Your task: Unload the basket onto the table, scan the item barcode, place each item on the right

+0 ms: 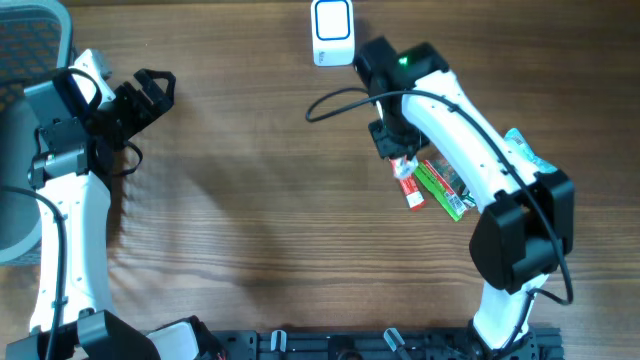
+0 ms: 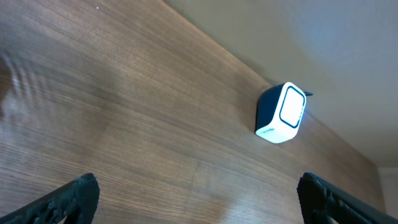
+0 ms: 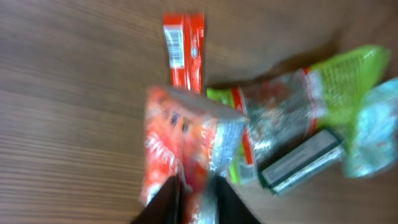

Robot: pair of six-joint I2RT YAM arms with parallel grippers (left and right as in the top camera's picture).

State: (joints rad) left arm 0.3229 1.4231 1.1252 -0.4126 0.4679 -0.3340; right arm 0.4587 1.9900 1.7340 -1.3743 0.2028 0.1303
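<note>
While the right tool (image 3: 196,202) straddles the red packet (image 3: 180,143), grip unclear, the scanner (image 1: 332,30) lies near, beyond it; the left tool (image 1: 158,90) gapes, well apart.

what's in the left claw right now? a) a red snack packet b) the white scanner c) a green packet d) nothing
d: the left claw stands wide open with only bare table between its fingers, and the scanner sits apart from it.
</note>
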